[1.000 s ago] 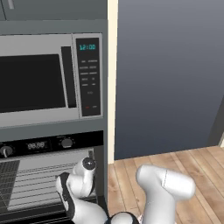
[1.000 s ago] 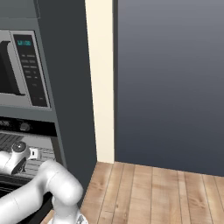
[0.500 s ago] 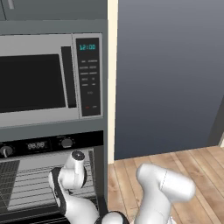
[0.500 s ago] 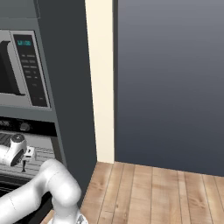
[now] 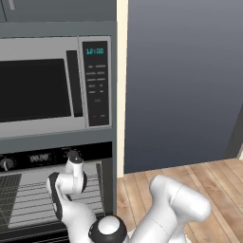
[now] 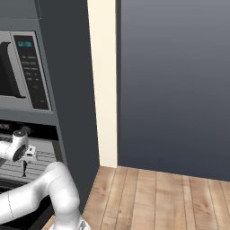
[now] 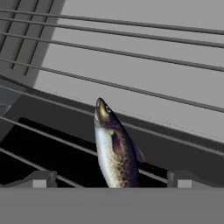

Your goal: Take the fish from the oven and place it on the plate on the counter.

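Hand view: fish (image 7: 114, 151) between spread jaws, over oven (image 7: 131, 52) rack.

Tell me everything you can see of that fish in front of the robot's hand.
The fish is small and slender, with a silvery-grey belly, a brown-speckled darker back and a yellowish pointed head with a small dark eye. A little fin juts from its side. Seen in the hand view, it is above the thin wire bars of the oven rack, head pointing away from the camera. Its tail end is hidden at the bottom of the view, between the two dark fingertips, so I cannot tell whether they touch it.
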Robot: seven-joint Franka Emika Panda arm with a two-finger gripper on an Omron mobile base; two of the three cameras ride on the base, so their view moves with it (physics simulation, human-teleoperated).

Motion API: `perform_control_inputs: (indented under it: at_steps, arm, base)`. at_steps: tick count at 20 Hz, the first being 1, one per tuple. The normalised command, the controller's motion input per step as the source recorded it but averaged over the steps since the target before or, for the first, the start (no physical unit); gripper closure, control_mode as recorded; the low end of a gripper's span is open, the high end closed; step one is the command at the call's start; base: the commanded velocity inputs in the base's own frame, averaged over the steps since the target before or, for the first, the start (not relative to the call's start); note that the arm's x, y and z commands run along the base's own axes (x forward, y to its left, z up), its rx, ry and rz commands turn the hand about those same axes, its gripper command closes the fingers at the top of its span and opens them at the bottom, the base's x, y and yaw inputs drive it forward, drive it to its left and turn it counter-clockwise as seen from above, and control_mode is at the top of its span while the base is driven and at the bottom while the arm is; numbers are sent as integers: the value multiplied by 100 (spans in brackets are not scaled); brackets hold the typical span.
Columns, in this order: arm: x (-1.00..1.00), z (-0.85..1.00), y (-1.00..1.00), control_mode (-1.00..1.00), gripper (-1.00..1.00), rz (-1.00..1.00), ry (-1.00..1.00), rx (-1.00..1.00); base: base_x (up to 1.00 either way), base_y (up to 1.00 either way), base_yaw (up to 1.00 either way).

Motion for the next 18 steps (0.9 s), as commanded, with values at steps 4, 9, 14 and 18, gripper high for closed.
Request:
perform_control_inputs:
  at_steps: [4, 9, 14, 18]
  arm:
    - [0, -46, 2, -100, -100, -5, -18, 0]
    - [0, -32, 0, -100, -100, -5, -10, 0]
    - [0, -29, 2, -100, -100, -3, 0, 0]
    - [3, -27, 9, -100, -100, -2, 0, 0]
  base:
    - [0, 0, 0]
    - [0, 0, 0]
    - [0, 0, 0]
    - [0, 0, 0]
